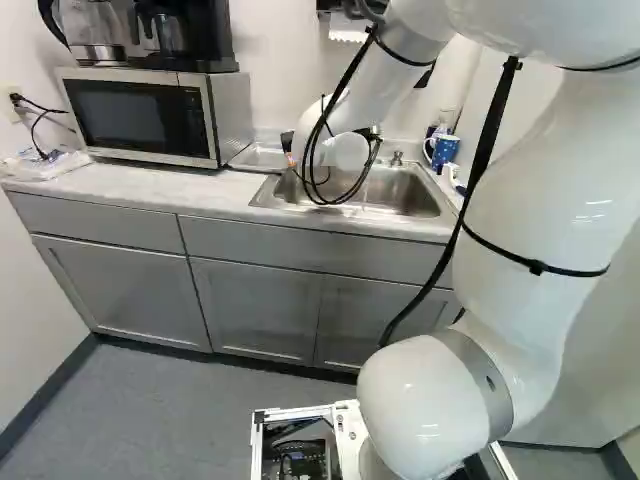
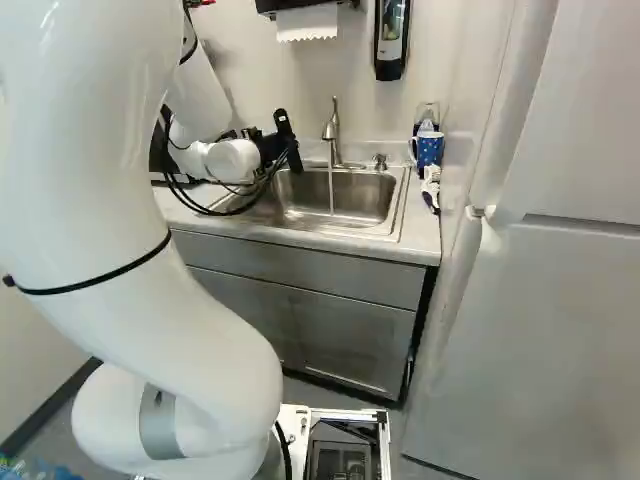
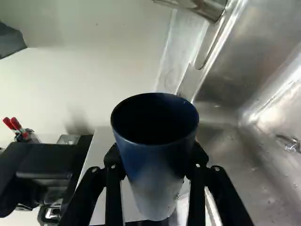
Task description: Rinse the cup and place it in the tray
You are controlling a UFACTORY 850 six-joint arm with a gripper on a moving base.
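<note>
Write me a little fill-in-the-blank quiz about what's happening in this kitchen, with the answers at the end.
1. The pincer is gripping a cup whose rim is dark ____.
2. With water streaming into the sink, the tap is turned ____.
3. The coffee maker stands on ____ of the microwave.

Missing words: blue; on; top.

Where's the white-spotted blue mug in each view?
Left base view: right of the middle, by the far right corner of the sink, the mug standing close to the wall.
Right base view: right of the middle, just right of the sink.
Wrist view: not in it; the cup in the gripper is another.
Shared landmark: the sink.
</note>
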